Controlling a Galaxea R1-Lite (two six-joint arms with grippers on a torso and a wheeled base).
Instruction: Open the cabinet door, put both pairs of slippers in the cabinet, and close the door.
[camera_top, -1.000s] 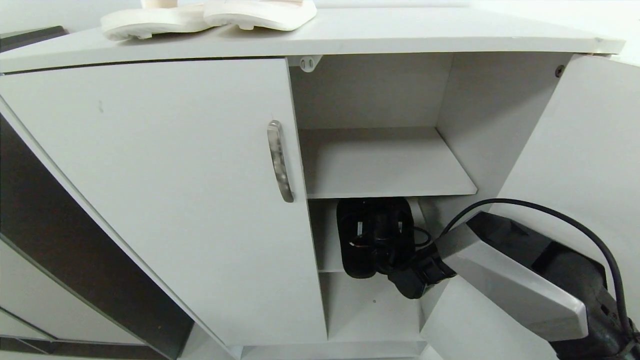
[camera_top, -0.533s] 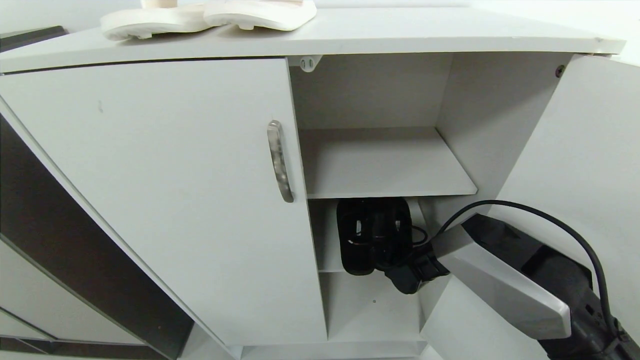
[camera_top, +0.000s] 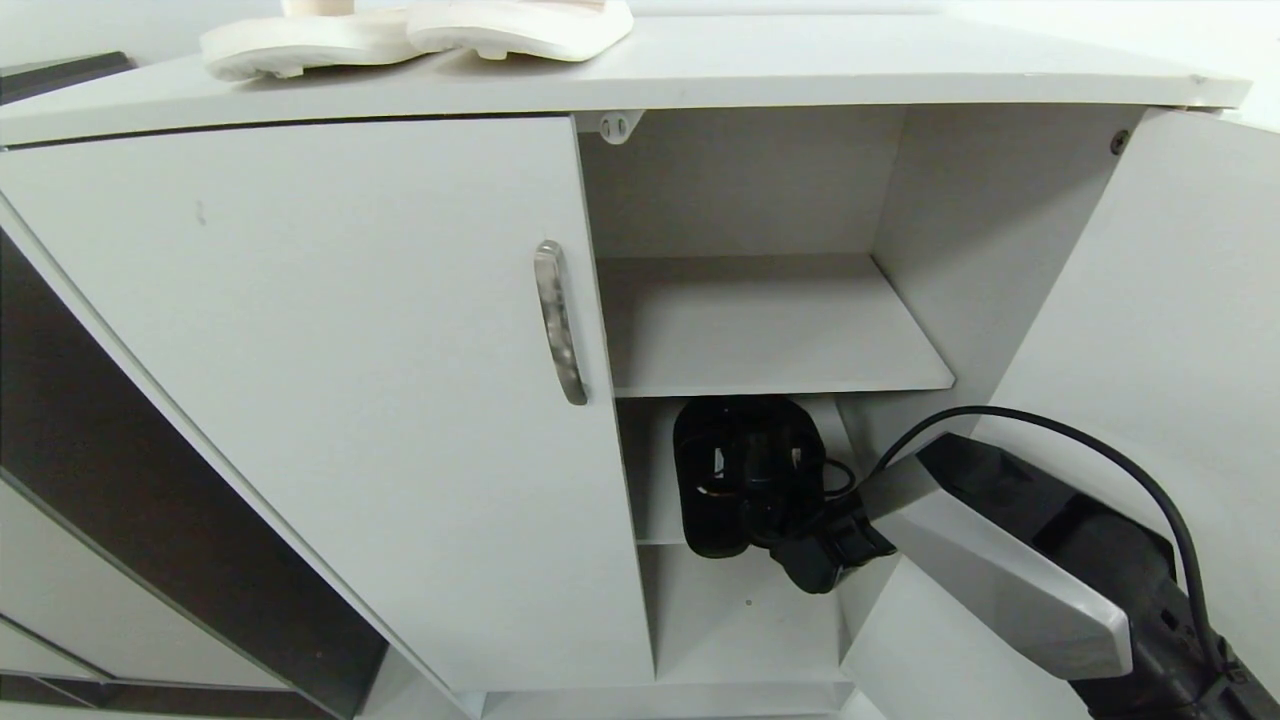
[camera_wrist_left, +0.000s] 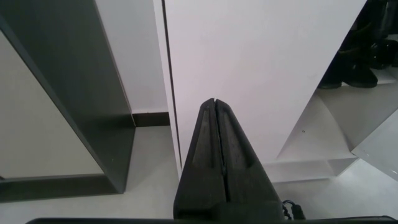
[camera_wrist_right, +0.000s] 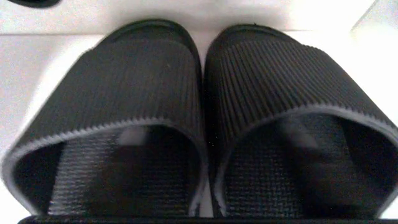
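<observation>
Head view | right gripper (camera_top: 810, 555) edges inward at black slippers (camera_top: 745, 470), grip unclear | left gripper (camera_wrist_left: 214, 109) pressed shut | pair nearly shelved

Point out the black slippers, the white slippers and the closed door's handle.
black slippers (camera_wrist_right: 143, 87): right wrist view, ribbed strap of one slipper.
white slippers (camera_top: 520, 35): head view, side of one slipper's sole.
handle (camera_top: 559, 322): head view, middle of the metal bar.

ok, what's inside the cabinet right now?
Black slippers sit on the shelf under the top one, right pincer at them. The shut left door covers that side's interior.
</observation>
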